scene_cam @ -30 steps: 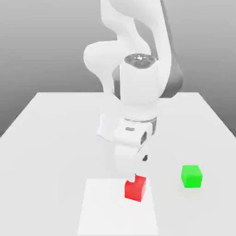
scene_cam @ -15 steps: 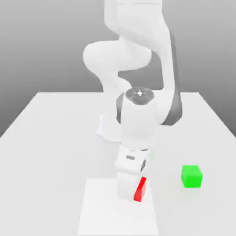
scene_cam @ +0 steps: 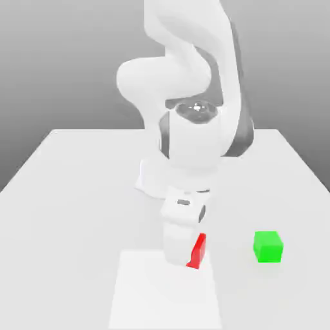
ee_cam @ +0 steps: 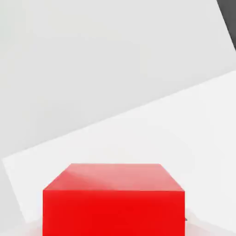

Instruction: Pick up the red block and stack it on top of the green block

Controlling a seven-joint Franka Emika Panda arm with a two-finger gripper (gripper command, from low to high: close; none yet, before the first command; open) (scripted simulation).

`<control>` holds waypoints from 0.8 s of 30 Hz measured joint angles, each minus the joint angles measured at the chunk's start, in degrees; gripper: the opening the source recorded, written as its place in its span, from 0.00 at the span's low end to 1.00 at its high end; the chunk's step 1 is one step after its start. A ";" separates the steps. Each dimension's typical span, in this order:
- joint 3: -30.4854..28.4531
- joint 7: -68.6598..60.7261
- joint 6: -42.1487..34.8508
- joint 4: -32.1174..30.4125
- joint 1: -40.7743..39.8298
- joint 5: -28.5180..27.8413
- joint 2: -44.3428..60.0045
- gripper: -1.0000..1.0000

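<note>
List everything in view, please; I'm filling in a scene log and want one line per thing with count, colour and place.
red block: one, bright red, at the tool's tip over the pale patch, mostly hidden by the hand in the exterior view; close up in the hand view.
green block: one, bright green, on the table toward the exterior view's right, apart from the red block.
pale patch: one, whiter rectangle, on the table's near part.
table: one, light grey.
arm: one, white.
tool: one, white, shut on the red block.
</note>
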 joint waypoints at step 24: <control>11.64 -8.72 1.49 1.81 18.55 -0.67 3.71 1.00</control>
